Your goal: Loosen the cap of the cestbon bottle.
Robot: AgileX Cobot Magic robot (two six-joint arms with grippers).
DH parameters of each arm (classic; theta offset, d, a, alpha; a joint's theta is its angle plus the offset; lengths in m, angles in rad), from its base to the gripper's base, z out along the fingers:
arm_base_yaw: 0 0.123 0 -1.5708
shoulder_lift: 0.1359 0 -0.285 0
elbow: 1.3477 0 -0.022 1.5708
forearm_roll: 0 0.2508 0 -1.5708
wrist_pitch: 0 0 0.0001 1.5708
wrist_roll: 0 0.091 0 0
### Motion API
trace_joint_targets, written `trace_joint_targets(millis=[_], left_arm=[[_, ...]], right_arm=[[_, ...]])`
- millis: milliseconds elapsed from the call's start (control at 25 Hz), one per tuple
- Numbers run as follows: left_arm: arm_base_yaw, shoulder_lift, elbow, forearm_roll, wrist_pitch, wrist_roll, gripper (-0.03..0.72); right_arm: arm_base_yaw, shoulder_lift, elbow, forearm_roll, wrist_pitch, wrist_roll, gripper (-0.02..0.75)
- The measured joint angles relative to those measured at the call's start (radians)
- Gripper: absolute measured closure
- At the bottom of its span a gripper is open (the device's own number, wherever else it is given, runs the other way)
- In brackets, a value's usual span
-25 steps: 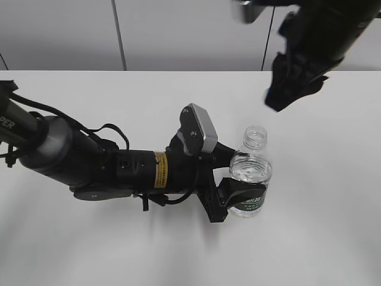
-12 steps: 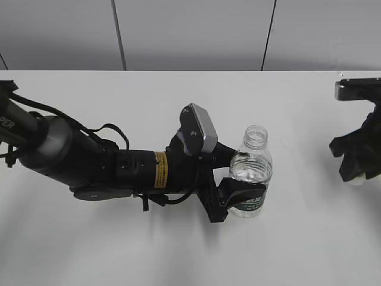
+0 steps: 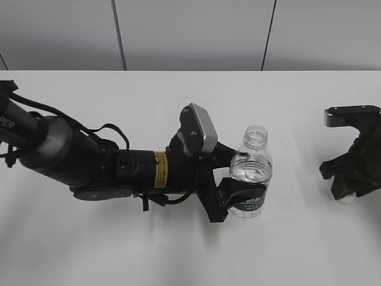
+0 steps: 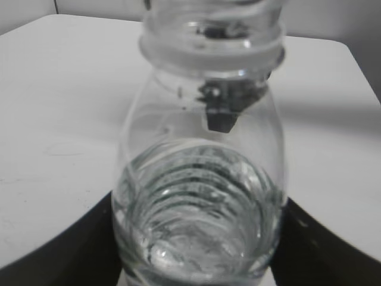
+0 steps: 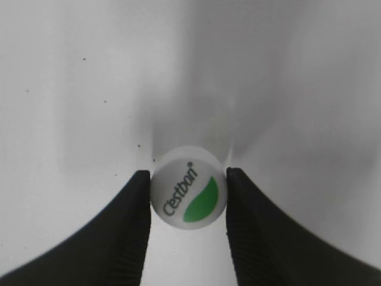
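Observation:
The clear ribbed cestbon bottle (image 3: 251, 173) stands upright on the white table, its threaded neck open with no cap on it. My left gripper (image 3: 238, 193) is shut on the bottle's lower body at the green label. In the left wrist view the bottle (image 4: 199, 196) fills the frame between the dark fingers of the left gripper (image 4: 196, 244). My right gripper (image 3: 348, 192) is low over the table at the far right. It is shut on the white cap (image 5: 188, 195), which carries a green mark and lettering. Both fingers (image 5: 134, 208) touch the cap's sides. A bit of the cap (image 3: 349, 199) shows under the gripper.
The white table (image 3: 178, 250) runs to a grey panelled wall (image 3: 190, 30) at the back. My left arm (image 3: 89, 167) lies across the left half of the table. The right arm stands near the table's right edge.
My right gripper has swung from high above and behind the bottle out to the right, then down to the table surface with the cap. The left arm and bottle have not moved.

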Motion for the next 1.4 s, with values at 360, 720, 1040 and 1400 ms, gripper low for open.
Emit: trace_joint_targets(millis=[360,720,1040,1400], left_arm=[[0.0,0.0,0.0,0.0,0.0,0.0,0.17],[0.0,-0.029,0.0,0.012,0.052,-0.026,0.13],[0.0,-0.059,0.0,0.041,0.123,-0.118,0.092],[0.0,-0.06,0.0,0.116,0.125,-0.164,0.086]], right_arm=[[0.0,0.0,0.0,0.021,0.0,0.002,0.172],[0.0,0.0,0.0,0.023,0.005,0.003,0.164],[0.0,0.0,0.0,0.023,0.005,0.003,0.164],[0.0,0.0,0.0,0.023,0.005,0.004,0.163]])
